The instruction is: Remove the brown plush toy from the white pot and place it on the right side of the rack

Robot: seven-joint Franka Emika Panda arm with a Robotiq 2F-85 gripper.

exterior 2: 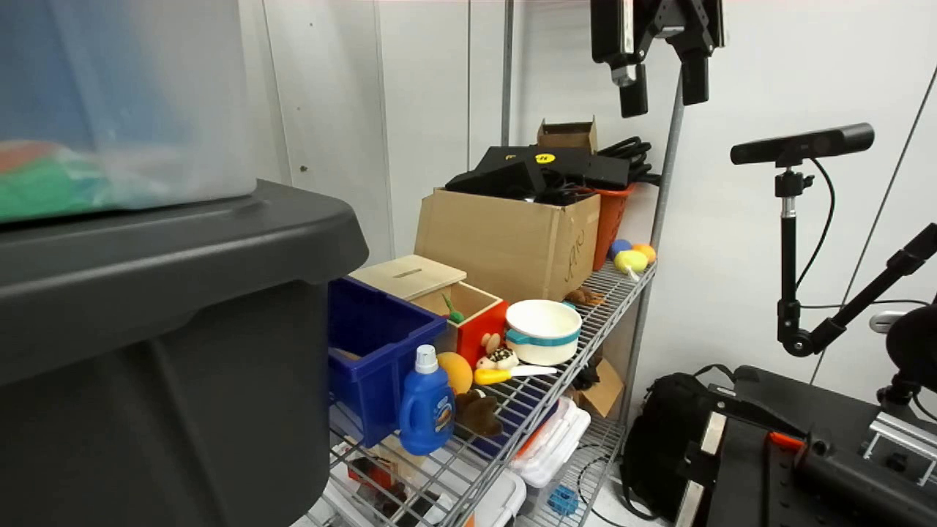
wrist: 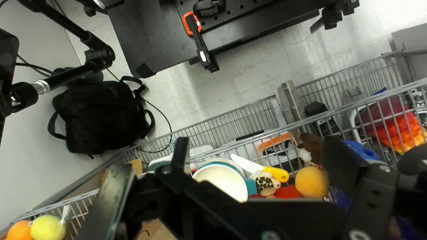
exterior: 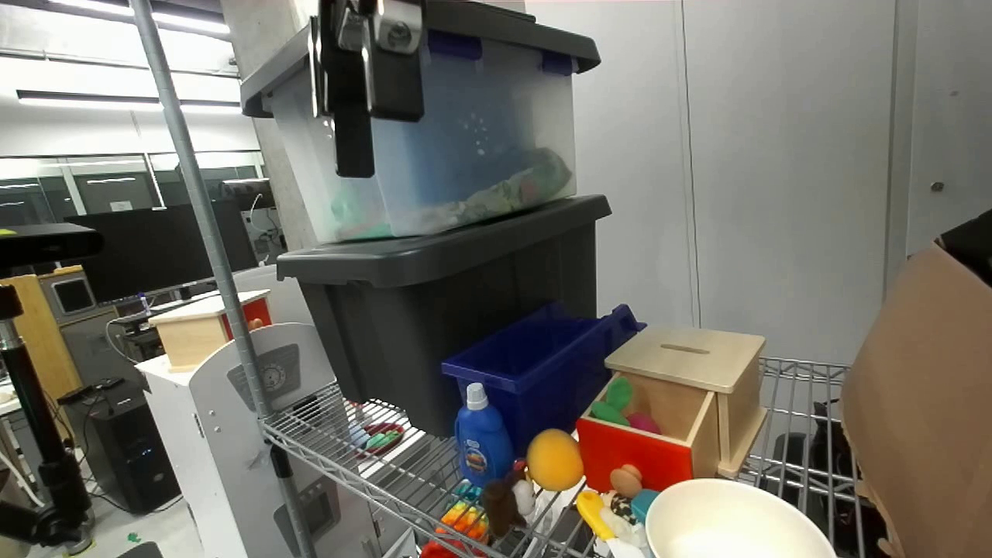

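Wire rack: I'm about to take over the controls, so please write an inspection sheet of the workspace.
Surface: silver wire rack, crowded.
Job's things: white pot upright on the rack, no toy seen in the visible part of its inside; brown lump near the blue bottle, another brown lump near the cardboard box; which is meant, cannot tell.
Clutter: orange ball, yellow-handled knife, blue bin, wooden box with its red-fronted drawer open.
Tool: open, holding nothing, raised above the clutter.
Cables: thin black cable hanging below the camera.
Surroundings: black backpack on the floor; clear bin stacked on a dark grey bin.
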